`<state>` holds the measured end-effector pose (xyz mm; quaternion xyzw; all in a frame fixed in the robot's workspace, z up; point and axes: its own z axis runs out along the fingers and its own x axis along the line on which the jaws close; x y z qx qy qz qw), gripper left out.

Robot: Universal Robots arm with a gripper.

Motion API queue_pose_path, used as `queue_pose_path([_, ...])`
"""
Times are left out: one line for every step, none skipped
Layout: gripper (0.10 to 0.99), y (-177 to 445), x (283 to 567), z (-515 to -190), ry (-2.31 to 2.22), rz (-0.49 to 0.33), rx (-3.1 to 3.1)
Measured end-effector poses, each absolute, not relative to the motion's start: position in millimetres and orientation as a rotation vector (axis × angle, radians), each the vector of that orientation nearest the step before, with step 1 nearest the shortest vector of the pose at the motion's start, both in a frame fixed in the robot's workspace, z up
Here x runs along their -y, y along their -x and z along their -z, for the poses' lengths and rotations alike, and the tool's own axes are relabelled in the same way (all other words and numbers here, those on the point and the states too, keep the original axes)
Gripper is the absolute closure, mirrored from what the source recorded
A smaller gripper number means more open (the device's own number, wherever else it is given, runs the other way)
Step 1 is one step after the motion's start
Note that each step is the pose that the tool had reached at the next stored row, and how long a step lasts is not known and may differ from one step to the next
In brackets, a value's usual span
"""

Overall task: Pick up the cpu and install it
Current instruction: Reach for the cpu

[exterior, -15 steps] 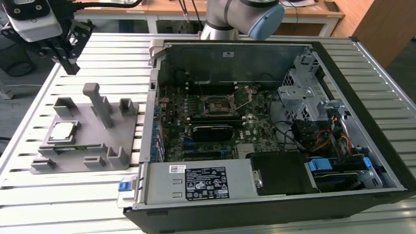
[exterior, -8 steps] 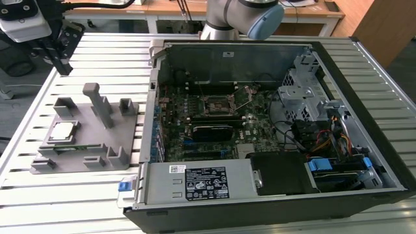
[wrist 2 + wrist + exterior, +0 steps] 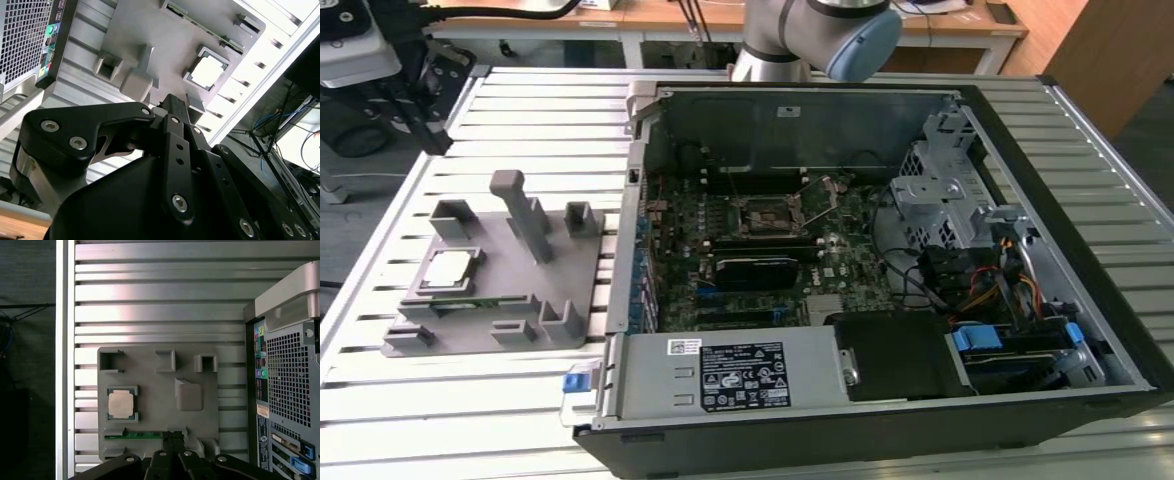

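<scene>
The cpu, a small square chip with a pale metal top, lies flat in a framed pocket of the grey plastic fixture on the slatted table at the exterior view's left. My gripper hangs high above the table's far left corner, well off the fixture. In both wrist views its black fingers lie pressed together with nothing between them, shut. The motherboard socket sits inside the open computer case.
The open computer case takes up the middle and the exterior view's right, with a drive cage and cables inside. Upright blocks rise from the fixture. A green strip lies in a fixture slot. The table edge runs beside the fixture.
</scene>
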<state>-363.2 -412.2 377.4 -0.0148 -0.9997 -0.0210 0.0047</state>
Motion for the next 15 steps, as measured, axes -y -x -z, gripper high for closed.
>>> queue_pose_path([0.980,365,412,-377,0.046,0.066,3.131])
queue_pose_path([0.980,366,412,-377,0.046,0.066,3.131])
queue_pose_path([0.980,368,412,-377,0.046,0.066,3.131])
queue_pose_path([0.980,370,412,-377,0.046,0.066,3.131])
queue_pose_path([0.980,371,412,-377,0.046,0.066,3.131])
queue_pose_path([0.980,373,412,-376,0.046,0.066,3.131])
queue_pose_path([0.980,375,412,-376,0.046,0.066,3.131])
queue_pose_path([0.980,376,412,-376,0.046,0.066,3.131])
queue_pose_path([0.980,378,412,-376,0.046,0.066,3.130])
queue_pose_path([0.980,380,412,-376,0.046,0.066,3.130])
queue_pose_path([0.980,382,412,-376,0.046,0.066,3.130])
queue_pose_path([0.980,385,412,-375,0.046,0.066,3.130])
queue_pose_path([0.980,388,412,-375,0.046,0.066,3.130])
queue_pose_path([0.980,390,412,-375,0.046,0.066,3.130])
queue_pose_path([0.980,393,412,-375,0.046,0.066,3.130])
